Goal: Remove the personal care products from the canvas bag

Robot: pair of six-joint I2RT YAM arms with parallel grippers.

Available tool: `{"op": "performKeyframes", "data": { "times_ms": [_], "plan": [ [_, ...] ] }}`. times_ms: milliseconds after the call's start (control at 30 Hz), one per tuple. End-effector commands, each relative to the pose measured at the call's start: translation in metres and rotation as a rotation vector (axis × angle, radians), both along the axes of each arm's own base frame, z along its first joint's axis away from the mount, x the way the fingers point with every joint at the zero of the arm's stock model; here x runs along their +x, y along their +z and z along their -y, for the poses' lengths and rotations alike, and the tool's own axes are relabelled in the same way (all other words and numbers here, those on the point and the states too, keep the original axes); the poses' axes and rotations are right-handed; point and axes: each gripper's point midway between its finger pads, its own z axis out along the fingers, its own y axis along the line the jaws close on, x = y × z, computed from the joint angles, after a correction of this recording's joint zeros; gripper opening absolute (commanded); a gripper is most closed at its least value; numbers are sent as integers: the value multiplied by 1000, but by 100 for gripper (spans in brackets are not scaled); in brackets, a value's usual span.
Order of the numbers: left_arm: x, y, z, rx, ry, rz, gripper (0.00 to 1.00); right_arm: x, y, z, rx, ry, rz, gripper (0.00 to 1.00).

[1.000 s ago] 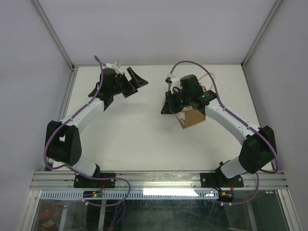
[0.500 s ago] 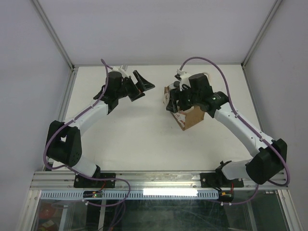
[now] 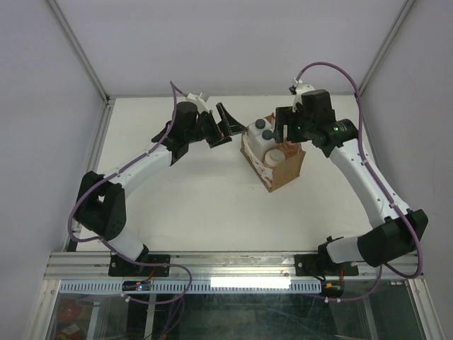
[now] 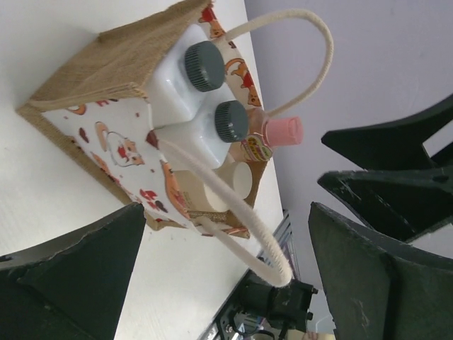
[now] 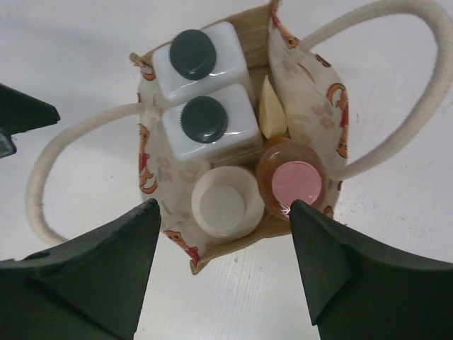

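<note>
Count check – four bottles, all inside the canvas bag (image 3: 284, 172), none out on the table (image 3: 198, 191).
- 2 white squarish bottles with dark caps (image 5: 230, 42) (image 5: 243, 133), side by side along one wall.
- 1 cream bottle (image 5: 226, 202) and 1 peach-orange bottle with pink cap (image 5: 296, 183), side by side along the adjoining wall.
- All four upright, caps up, packed touching each other.

The bag stands upright on the table, right of centre, toward the back. It has 2 cream loop handles, one flopped out to each side (image 5: 42, 177) (image 5: 396, 14).

Right gripper (image 3: 289, 131) hovers right above the bag mouth, jaws spread wide and gripping nothing. Left gripper (image 3: 228, 127) is just beside the bag on its left, pointing at it – jaws fully apart, also empty, not touching the bag.
</note>
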Motion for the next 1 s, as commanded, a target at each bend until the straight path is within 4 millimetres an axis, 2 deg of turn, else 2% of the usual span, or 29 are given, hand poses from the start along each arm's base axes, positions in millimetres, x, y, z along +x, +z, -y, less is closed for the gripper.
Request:
{"op": "performKeyframes", "data": {
  "times_ms": [0,167,300,400,600,867,967],
  "plan": [
    [-3,24,29,-19,-96,63,97,15,7,16,-55,-47,-2,75],
    [-15,20,47,7,-162,62,94,20,6,25,-80,-69,7,75],
    [-19,14,45,62,-177,63,87,25,-7,27,-105,-60,-28,75],
    [-23,8,40,96,-171,53,77,31,-18,28,-137,-51,-56,73],
    [-28,-1,39,109,-188,7,54,40,-35,32,-184,-75,-103,60],
    [-31,-4,40,106,-201,-14,27,46,-57,41,-255,-102,-146,59],
    [-31,-3,41,102,-203,-18,16,46,-64,39,-256,-99,-168,53]
  ]
}}
